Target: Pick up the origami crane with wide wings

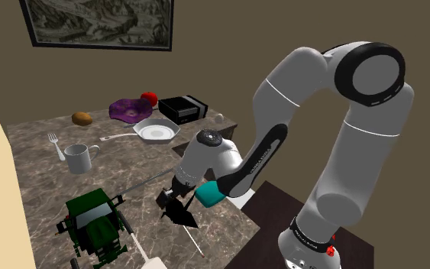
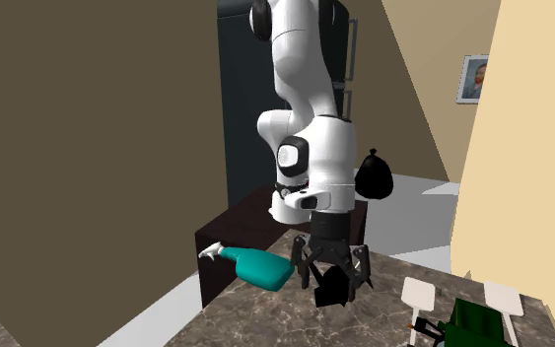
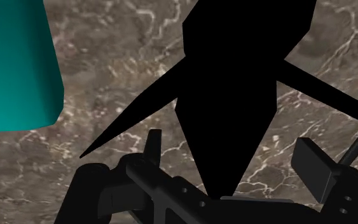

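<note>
The gripper [image 3: 230, 141] stands open above the marbled counter [image 1: 45, 176], its fingers [image 3: 314, 159] spread on either side of the black origami crane [image 3: 234, 76] without touching it. The crane's right wing tip runs out of the wrist view. In the second exterior view, black crane and black gripper merge and are hard to tell apart. In the shoulder view, a teal bottle [image 1: 208, 196], partly hidden by the arm, lies at the gripper's 3 o'clock, and a green toy tractor [image 1: 92, 222] at 8 o'clock.
</note>
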